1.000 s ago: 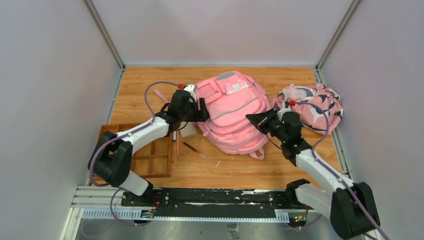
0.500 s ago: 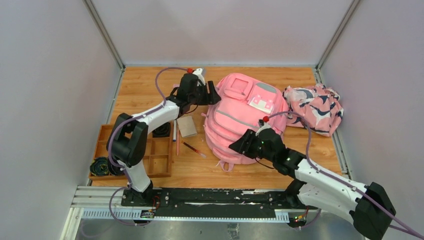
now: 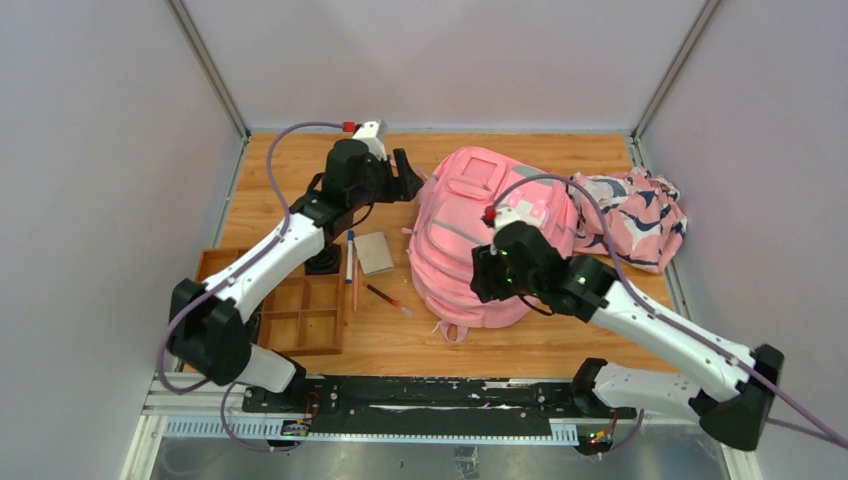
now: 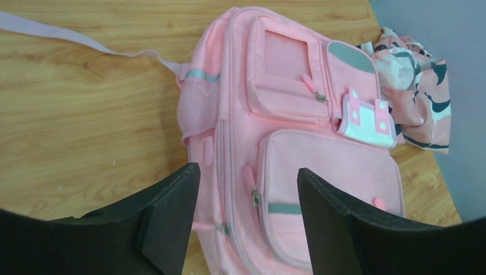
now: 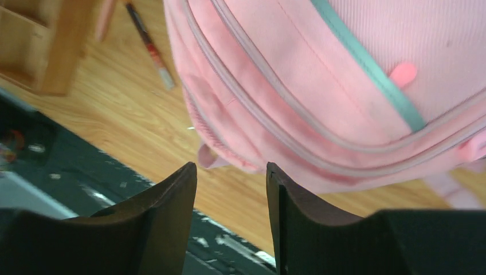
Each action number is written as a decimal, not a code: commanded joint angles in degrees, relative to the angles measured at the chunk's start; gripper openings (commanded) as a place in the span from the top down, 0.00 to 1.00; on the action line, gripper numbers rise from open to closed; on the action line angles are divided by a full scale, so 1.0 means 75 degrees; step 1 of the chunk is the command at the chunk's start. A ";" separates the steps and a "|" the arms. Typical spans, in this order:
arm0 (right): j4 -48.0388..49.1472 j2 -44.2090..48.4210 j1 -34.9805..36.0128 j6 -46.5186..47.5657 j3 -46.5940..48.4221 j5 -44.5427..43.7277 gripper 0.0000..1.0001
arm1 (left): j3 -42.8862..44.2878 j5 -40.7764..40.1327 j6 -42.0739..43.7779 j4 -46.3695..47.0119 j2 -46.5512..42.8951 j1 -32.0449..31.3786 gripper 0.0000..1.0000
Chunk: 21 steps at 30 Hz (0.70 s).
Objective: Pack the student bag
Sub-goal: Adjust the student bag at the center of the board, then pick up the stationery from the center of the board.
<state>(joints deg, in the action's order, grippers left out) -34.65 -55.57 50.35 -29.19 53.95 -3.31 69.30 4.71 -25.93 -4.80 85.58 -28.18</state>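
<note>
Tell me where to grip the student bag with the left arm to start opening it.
Probably the pink zipper pull on the student bag's side seam, framed between the open left fingers. It stands free of the fabric, so come straight down from the mesh pocket side and pinch across the tab.

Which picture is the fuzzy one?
Right wrist view: fuzzy, the large pink fabric backpack and thin red pen look smeared. Left wrist view: sharp, backpack zips clear. Top external view: crisp, evenly lit.
</note>
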 commanded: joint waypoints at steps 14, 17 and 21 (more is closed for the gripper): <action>-0.0518 -0.3059 0.1244 0.3714 0.1009 -0.3868 0.45 | -0.2827 -0.1249 -0.0518 -0.2161 -0.3431 0.0043 0.25; -0.0368 -0.3153 0.1174 0.3834 0.0950 -0.3818 0.52 | -0.2981 -0.1234 -0.0558 -0.2141 -0.3515 0.0043 0.25; -0.0295 -0.3071 0.1150 0.3846 0.0912 -0.3831 0.70 | -0.3072 -0.1243 -0.0597 -0.2087 -0.3476 0.0043 0.25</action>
<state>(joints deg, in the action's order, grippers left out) -38.61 -78.72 59.48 -2.42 61.60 -28.75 47.07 -4.67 -29.61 -20.95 60.12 -28.18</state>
